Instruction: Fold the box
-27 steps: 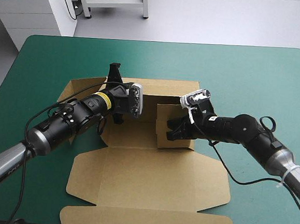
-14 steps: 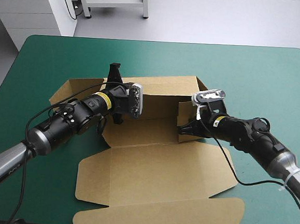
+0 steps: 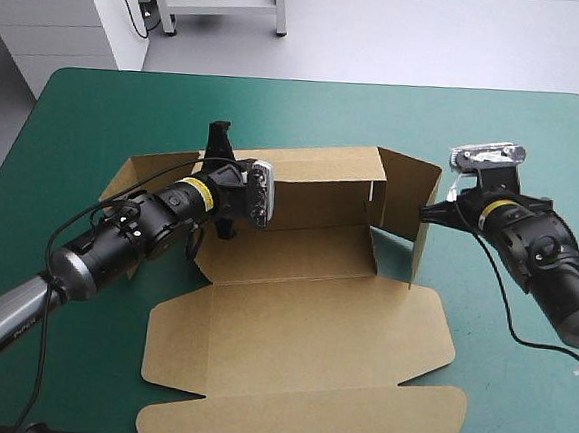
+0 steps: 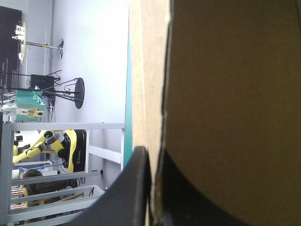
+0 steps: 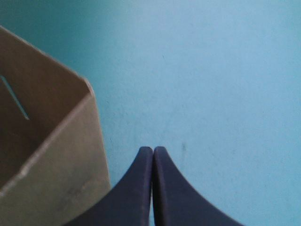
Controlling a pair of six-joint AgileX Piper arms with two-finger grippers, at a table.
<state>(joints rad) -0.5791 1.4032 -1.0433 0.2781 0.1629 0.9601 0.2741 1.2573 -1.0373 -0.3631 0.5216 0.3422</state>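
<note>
High view: the brown box (image 3: 305, 278) lies mid-counter (image 3: 497, 133), its long axis left to right. The left pincer (image 4: 151, 156) clamps its left end. The right pincer (image 5: 153, 150), pressed together and empty, sits just outside the raised right wall.

The table (image 3: 129, 94) has a teal-green cover with 2 rounded far corners, and beyond its far edge lies a pale grey floor (image 3: 414, 36) in even light. At the far left stands 1 white cabinet (image 3: 54, 22), and beside it the grey bars of a metal frame (image 3: 226, 4) rest on the floor. The left wrist view shows a bright white surface (image 4: 94, 47) beyond the table, wall or floor I cannot tell, and a grey metal rack (image 4: 61, 126).
</note>
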